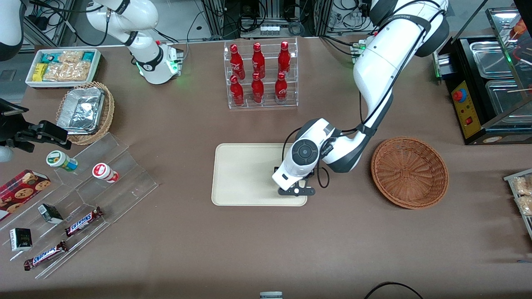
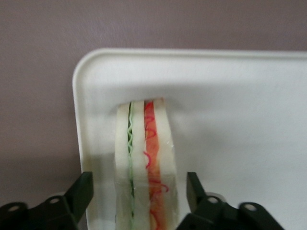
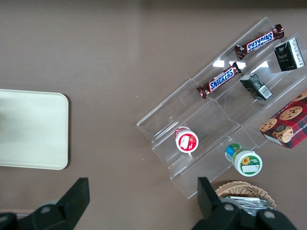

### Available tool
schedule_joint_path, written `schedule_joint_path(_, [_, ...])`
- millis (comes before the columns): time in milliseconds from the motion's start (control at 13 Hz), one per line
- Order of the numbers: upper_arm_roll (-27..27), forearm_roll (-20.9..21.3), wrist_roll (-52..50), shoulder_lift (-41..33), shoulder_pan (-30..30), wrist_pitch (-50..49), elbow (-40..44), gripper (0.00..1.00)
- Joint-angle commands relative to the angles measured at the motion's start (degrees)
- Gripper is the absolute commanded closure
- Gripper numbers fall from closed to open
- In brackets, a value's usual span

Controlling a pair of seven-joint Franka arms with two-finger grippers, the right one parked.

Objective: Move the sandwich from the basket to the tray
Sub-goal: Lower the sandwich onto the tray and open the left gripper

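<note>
Left wrist view: the sandwich (image 2: 146, 163) is seen standing on its edge on the tray (image 2: 240, 120), close to one rounded corner, with its cut side showing a green wavy layer and a red-pink layer between slices of white bread. The gripper (image 2: 139, 201) is positioned over it with its two black fingers (image 2: 79, 194) spread apart, one on each side of the sandwich; a gap is visible between each finger and the bread, so nothing is pinched.

From the front, the gripper (image 1: 296, 189) is found low over the tray (image 1: 245, 174), at the tray's end toward the working arm and near the edge closer to the camera. The sandwich itself is hidden there by the wrist. The basket (image 1: 409, 172) is seen on the table beside the tray, toward the working arm's end, apart from it, with nothing visible inside.

Farther from the camera than the tray, six red Coca-Cola bottles (image 1: 257, 72) are held in a clear acrylic rack (image 1: 262, 104). Toward the parked arm's end, two bars lettered "SNICKERS" (image 1: 83, 221) are laid on a clear stepped stand (image 1: 124, 182), along with two small lidded cups (image 1: 62, 160) and small dark boxes (image 1: 50, 212). A cookie box (image 1: 20, 191) is set beside them; its writing cannot be read. A tan wicker basket with a foil container (image 1: 83, 110) and a white bin of snack packets (image 1: 62, 66) are placed farther from the camera.
</note>
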Motion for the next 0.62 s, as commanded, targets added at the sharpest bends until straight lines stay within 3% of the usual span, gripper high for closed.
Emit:
schedule_joint_path(0, [0.7,0.2,-4.9,-5.5,1.0,-5.1,1.1,0.0])
schedule_joint_path(385, [0.6,-1.2,-2.6,-17.1,10.0,-17.4,-0.6,0.0])
schedule_joint_path(538, [0.5,-1.9,4.6,-21.6,14.4,-20.7,-3.0,0.0])
